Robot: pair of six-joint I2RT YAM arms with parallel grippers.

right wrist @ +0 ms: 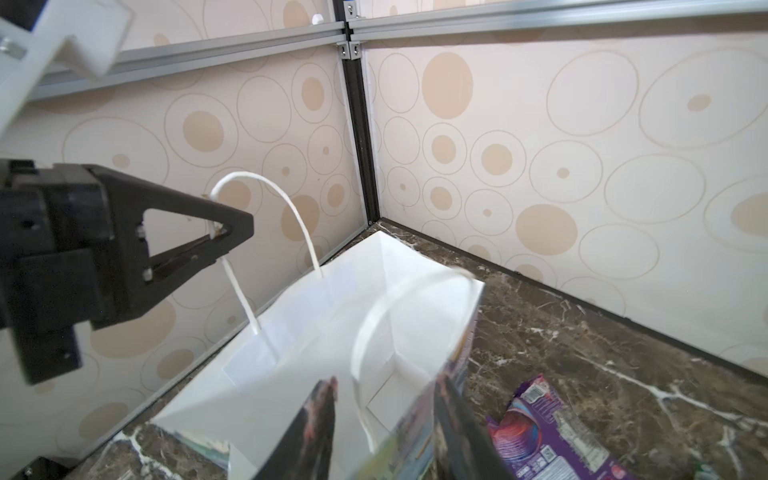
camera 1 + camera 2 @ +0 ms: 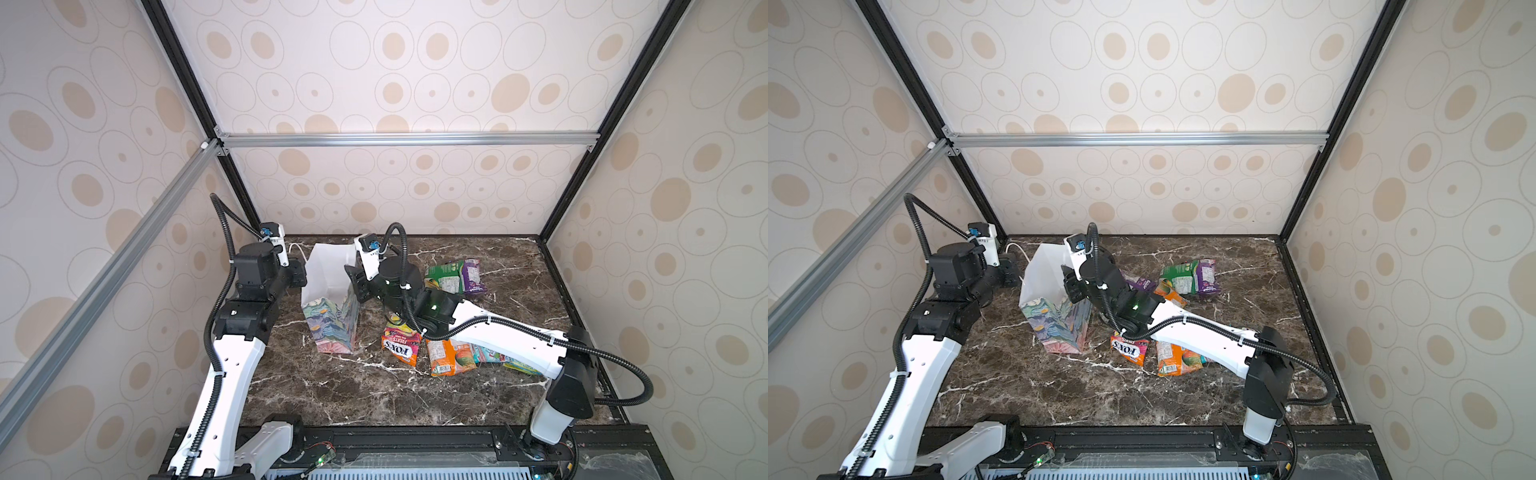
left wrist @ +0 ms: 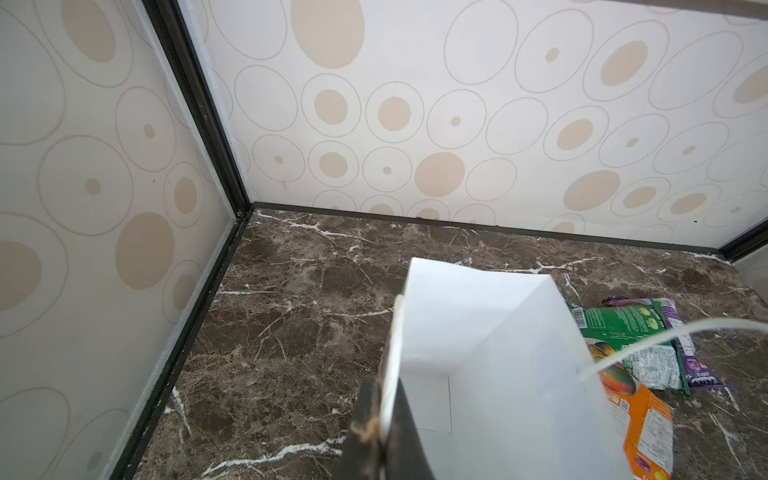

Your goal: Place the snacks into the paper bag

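My left gripper [image 1: 243,226] is clamped on the cord handle [image 1: 300,222] of the paper bag [image 2: 328,274]. My right gripper [image 1: 384,380] is parted astride the bag's rim, holding nothing I can see. The bag stands upright at 10 o'clock on the table [image 2: 332,395]. The snacks [image 2: 401,347] lie outside at its 3 to 5 o'clock, so I judge packing barely begun.

A lab robot cell: an aluminium frame [image 2: 407,139] holds dotted wall panels [image 2: 415,75] at 9, 12 and 3 o'clock around a marble-look tabletop [image 2: 332,395]. Two cabled arms [image 2: 226,374] are bolted to a rail [image 2: 415,437] at 6 o'clock.
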